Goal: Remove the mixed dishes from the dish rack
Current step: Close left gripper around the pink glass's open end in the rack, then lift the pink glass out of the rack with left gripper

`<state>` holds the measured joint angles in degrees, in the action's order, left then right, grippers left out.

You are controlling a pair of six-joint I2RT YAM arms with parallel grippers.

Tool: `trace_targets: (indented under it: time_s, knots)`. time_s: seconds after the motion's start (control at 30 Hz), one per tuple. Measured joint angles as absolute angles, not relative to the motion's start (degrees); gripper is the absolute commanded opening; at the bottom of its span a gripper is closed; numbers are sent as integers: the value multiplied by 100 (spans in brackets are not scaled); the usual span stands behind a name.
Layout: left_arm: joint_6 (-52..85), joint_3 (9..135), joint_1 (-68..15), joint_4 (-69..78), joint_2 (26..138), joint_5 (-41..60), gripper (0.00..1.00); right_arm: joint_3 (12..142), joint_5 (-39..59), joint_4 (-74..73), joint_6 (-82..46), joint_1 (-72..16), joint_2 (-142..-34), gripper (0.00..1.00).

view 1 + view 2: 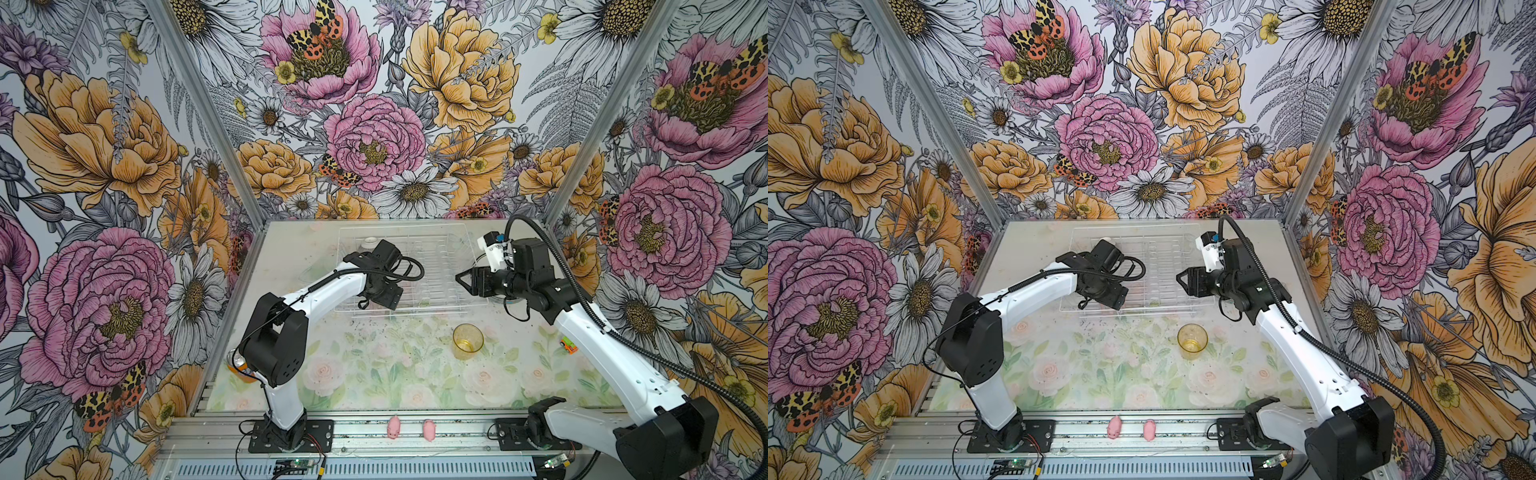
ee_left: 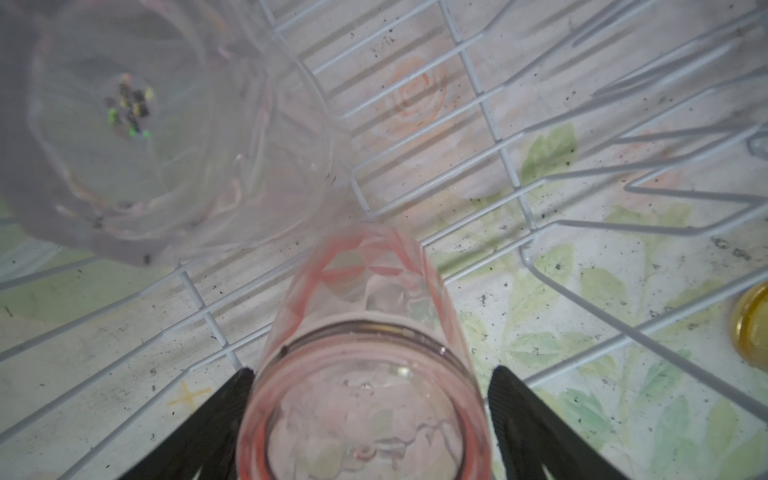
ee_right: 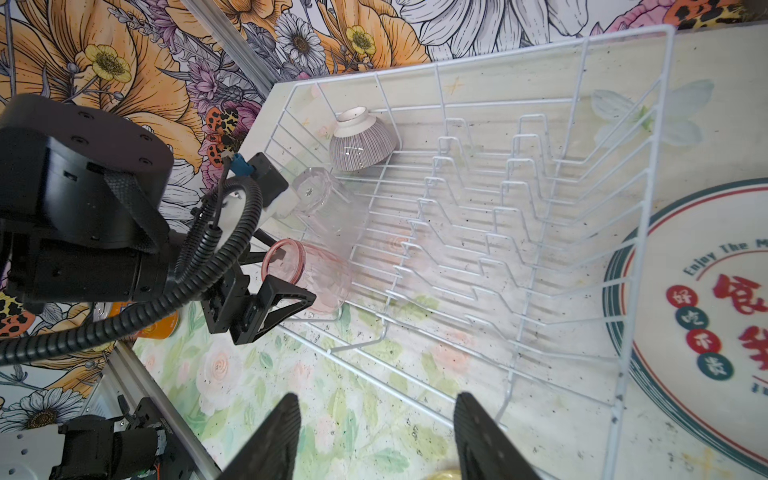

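This is a robot test cell in a lab, not a real kitchen. The left arm (image 1: 324, 291) and the right arm (image 1: 602, 353) are bolted on an aluminium rail (image 1: 457, 436) far behind the right gripper (image 1: 463, 282), with a bare circuit board (image 1: 296, 461) and loose wires there. Flat flower-printed panels (image 1: 374, 104) in metal posts (image 1: 205, 108) close the space ahead of this gripper and on both its sides. Below it, the table (image 1: 374, 374) has a printed rose sheet.

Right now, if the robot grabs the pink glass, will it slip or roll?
Likely slippery: the pink glass looks smooth and shiny. It stands upside down in the rack, so it is unlikely to roll.
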<state>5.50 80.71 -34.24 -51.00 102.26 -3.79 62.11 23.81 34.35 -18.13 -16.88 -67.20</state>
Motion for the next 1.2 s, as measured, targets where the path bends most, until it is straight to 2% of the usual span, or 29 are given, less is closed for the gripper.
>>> trace_targets:
  time_s: [0.1, 0.27, 0.4, 0.77, 1.2]
  knots:
    - [541, 8075, -3382, -5098, 10248, -281, 81, 6208, 2379, 3435, -1813, -1688, -6722, 61]
    - [447, 8086, -3345, -5070, 10298, -108, 66, 6206, 2379, 3435, -1815, -1688, -6722, 61]
    - [405, 8101, -3293, -5030, 10298, 84, 59, 6206, 2381, 3433, -1815, -1688, -6722, 61]
    - [390, 7889, -2982, -4792, 10068, 744, 57, 6206, 2491, 3369, -1839, -1688, -6731, 61]
    - [572, 7207, -2346, -3848, 8954, 2237, 58, 5966, 3597, 2714, -2102, -1680, -6890, 55]
